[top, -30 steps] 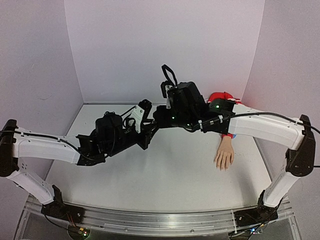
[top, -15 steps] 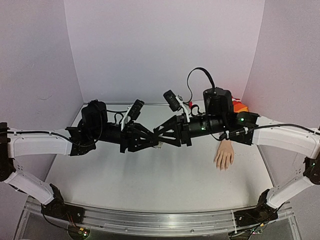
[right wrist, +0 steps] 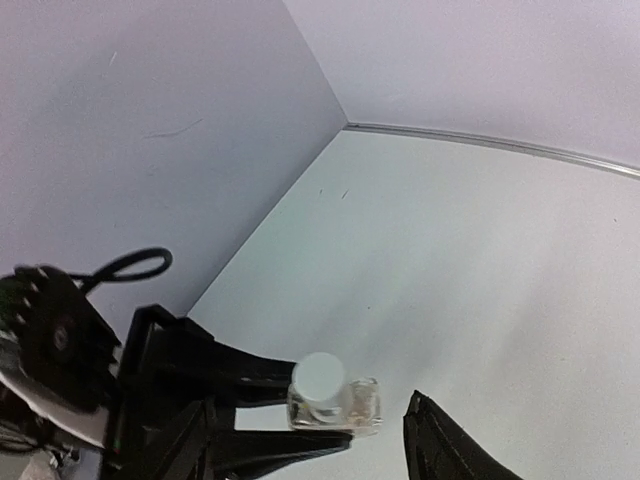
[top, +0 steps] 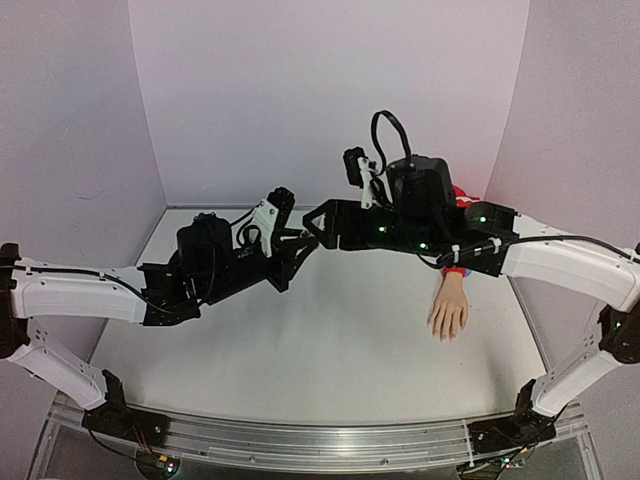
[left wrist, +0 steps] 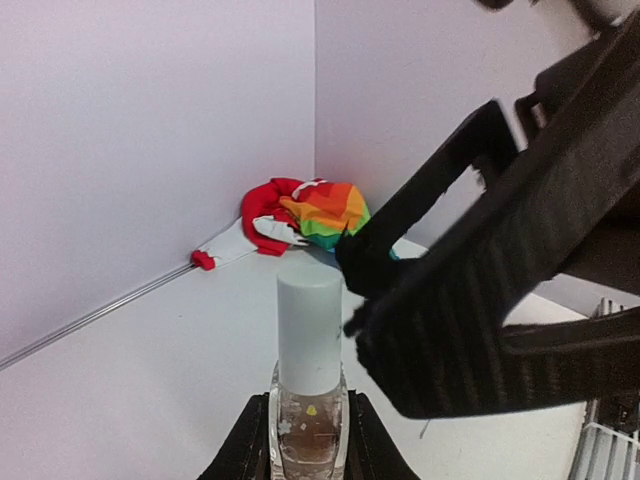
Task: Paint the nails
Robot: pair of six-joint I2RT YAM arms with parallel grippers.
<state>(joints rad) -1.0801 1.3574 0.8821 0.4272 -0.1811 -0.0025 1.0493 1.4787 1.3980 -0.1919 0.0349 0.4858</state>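
Observation:
A small clear bottle [left wrist: 308, 425] with a white cap [left wrist: 310, 335] stands upright between the fingers of my left gripper [left wrist: 308, 445], which is shut on its glass body. My right gripper [top: 318, 222] hovers just right of the cap, jaws spread, touching nothing. In the right wrist view the bottle [right wrist: 337, 402] sits clear of my right fingertip [right wrist: 432, 435]. The pale fake hand [top: 448, 308] lies flat at the right, fingers toward me. Its nails are too small to make out. The rainbow sleeve [left wrist: 326, 213] and red cuff [left wrist: 268, 203] are bunched in the far corner.
Lilac walls [top: 320, 90] close the white table [top: 330, 350] on three sides. The two grippers meet mid-air over the table's centre, well left of the fake hand. My right forearm [top: 560, 262] passes above the fake hand's wrist.
My right gripper has opened and let go of the cap, which stays on the bottle. Both wrists have rolled, and the meeting point has shifted up and slightly left.

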